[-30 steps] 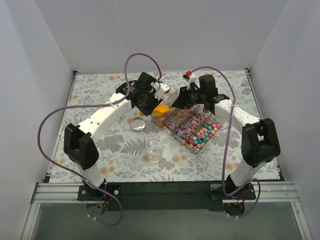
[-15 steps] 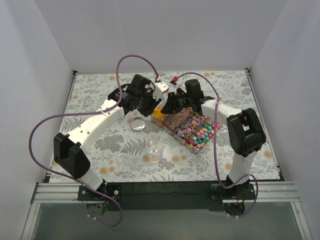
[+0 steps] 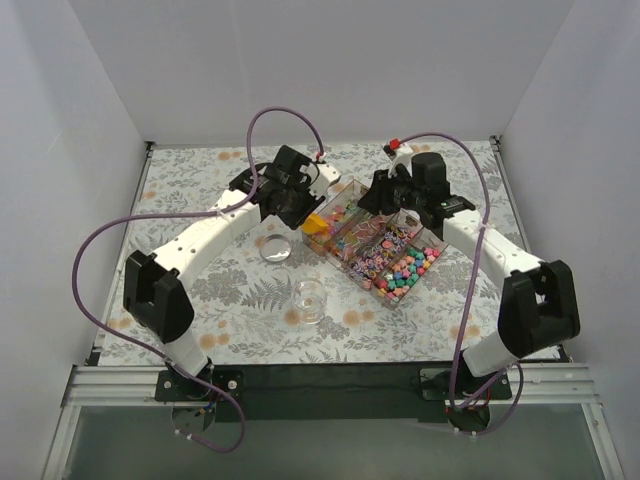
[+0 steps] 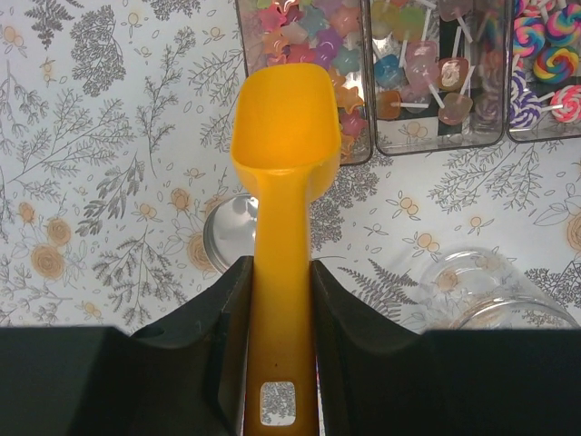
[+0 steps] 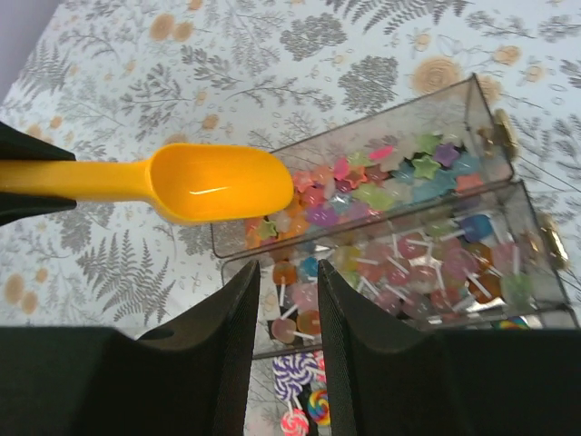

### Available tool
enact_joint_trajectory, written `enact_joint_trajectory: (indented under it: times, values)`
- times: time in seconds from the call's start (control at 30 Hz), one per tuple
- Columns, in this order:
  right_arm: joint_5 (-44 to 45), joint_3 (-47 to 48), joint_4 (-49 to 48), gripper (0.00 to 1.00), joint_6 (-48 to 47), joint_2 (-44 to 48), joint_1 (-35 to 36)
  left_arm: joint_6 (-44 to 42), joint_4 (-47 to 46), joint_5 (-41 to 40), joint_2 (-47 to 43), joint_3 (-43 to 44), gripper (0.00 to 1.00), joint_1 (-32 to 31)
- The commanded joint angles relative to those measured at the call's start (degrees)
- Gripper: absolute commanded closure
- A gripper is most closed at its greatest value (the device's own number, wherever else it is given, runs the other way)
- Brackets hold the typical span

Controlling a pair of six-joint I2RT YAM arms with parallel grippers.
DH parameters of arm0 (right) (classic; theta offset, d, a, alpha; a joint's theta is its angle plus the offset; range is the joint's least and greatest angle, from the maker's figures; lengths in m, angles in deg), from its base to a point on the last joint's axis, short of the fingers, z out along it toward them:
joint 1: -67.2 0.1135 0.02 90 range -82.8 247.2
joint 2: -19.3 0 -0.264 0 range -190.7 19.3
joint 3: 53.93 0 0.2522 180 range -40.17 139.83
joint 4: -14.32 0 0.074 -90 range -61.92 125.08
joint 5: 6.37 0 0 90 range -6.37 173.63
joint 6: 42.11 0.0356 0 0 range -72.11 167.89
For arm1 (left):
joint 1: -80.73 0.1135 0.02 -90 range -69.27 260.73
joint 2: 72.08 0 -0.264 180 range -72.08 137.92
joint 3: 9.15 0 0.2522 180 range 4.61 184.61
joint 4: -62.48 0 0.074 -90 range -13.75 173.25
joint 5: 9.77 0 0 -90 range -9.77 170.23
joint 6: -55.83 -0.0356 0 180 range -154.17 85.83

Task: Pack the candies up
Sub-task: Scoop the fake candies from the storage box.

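Observation:
My left gripper point(image 3: 297, 205) point(image 4: 280, 272) is shut on the handle of an orange scoop point(image 3: 318, 222) point(image 4: 286, 136). The scoop's bowl is empty and hovers over the near end of the clear compartment box point(image 3: 350, 186) point(image 4: 436, 145) point(image 5: 381, 113). That compartment holds star-shaped sweets point(image 4: 309, 32) point(image 5: 381, 186). The compartments beside it hold flat lollipops point(image 4: 427, 73) and swirl lollipops point(image 4: 545, 54). The tiny mixed-colour candies point(image 3: 405, 272) fill the box's front-right end and show only in the top view. My right gripper point(image 3: 385, 198) point(image 5: 288, 272) is open and empty above the lollipops.
An open clear glass jar point(image 3: 309, 298) point(image 4: 490, 291) stands on the flowered cloth in front of the box. Its round lid point(image 3: 276, 247) point(image 4: 231, 238) lies to the jar's left, below the scoop handle. White walls close in the table on three sides.
My right gripper has drawn back to the right, away from the scoop. My left gripper has barely moved and still holds the scoop over the box's end.

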Motion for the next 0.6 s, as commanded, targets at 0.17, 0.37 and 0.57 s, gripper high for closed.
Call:
enact_joint_trajectory:
  times: [0.17, 0.37, 0.57]
  values:
    - [10.3, -7.0, 3.4, 0.61, -6.8, 7.9, -0.9, -2.6, 6.7, 3.3, 4.5, 8.9, 1.0, 0.0]
    - [13.0, -7.9, 3.6, 0.61, -8.4, 7.7, -1.3, -3.6, 12.4, 3.2, 9.6, 16.2, 1.0, 0.0]
    - [19.3, -4.1, 5.9, 0.58, -18.1, 5.4, -4.4, -4.0, 15.2, 3.3, 12.1, 20.7, 1.0, 0.0]
